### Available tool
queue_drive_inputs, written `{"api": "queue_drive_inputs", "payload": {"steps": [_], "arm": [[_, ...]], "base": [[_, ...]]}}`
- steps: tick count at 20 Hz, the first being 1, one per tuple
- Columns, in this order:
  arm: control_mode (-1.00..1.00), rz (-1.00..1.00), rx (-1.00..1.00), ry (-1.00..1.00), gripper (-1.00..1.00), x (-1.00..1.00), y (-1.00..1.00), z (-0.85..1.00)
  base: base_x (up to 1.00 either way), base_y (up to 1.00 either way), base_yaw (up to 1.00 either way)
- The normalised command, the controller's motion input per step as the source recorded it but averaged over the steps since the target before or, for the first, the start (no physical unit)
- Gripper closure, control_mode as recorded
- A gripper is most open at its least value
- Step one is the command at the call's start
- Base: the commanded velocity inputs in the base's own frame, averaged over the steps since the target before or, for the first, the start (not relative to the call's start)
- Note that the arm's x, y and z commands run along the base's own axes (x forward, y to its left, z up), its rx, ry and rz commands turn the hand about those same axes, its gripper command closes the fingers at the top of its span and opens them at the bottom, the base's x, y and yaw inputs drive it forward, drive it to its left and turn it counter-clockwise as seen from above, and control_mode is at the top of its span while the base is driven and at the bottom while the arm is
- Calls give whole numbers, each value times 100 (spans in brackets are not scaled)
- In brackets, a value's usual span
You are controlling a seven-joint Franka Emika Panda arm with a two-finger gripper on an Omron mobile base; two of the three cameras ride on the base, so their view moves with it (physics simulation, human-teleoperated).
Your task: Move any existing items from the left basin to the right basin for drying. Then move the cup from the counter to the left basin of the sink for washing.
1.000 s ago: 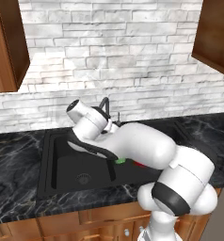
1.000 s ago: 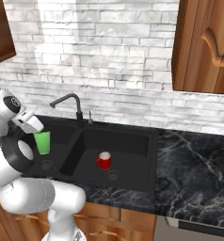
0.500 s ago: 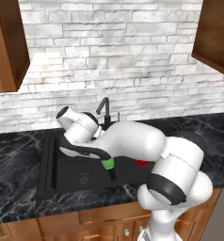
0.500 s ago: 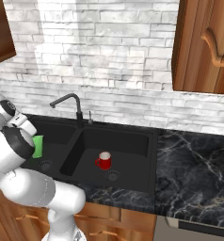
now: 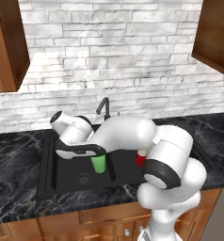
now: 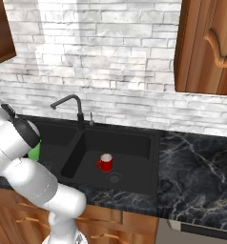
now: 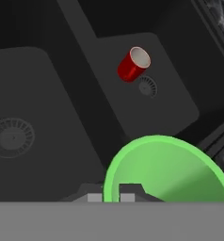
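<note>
Green cup (image 5: 99, 163): pinched at rim by end effector (image 7: 111, 196), hanging over left basin (image 5: 69, 175), left of ridge, for washing. Red cup (image 6: 105, 162): standing in right basin (image 6: 134, 143), near drain, for drying.

text: none legible | labels: none | brands: none | numbers/signs: none

red cup (image 6: 105, 163) in right basin (image 6: 134, 147), green cup (image 5: 99, 164) over left basin (image 5: 67, 174)
</note>
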Motion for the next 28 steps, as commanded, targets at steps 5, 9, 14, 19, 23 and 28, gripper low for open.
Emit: {"api": "queue_drive_inputs", "payload": {"steps": [5,9,14,19,23,28], "arm": [[-100,0,0,-7,100,18,14,-22],[-100,0,0,-11,100,16,5,-23],[-100,-1,0,-16,100,13,0,-20],[-100,0,0,-6,100,14,0,-16],[-100,0,1,0,100,12,0,-11],[-100,0,0,0,100,14,0,-14]], "base": [[0,0,0],[0,0,0],[0,0,0],[0,0,0],[0,0,0],[0,0,0]]}}
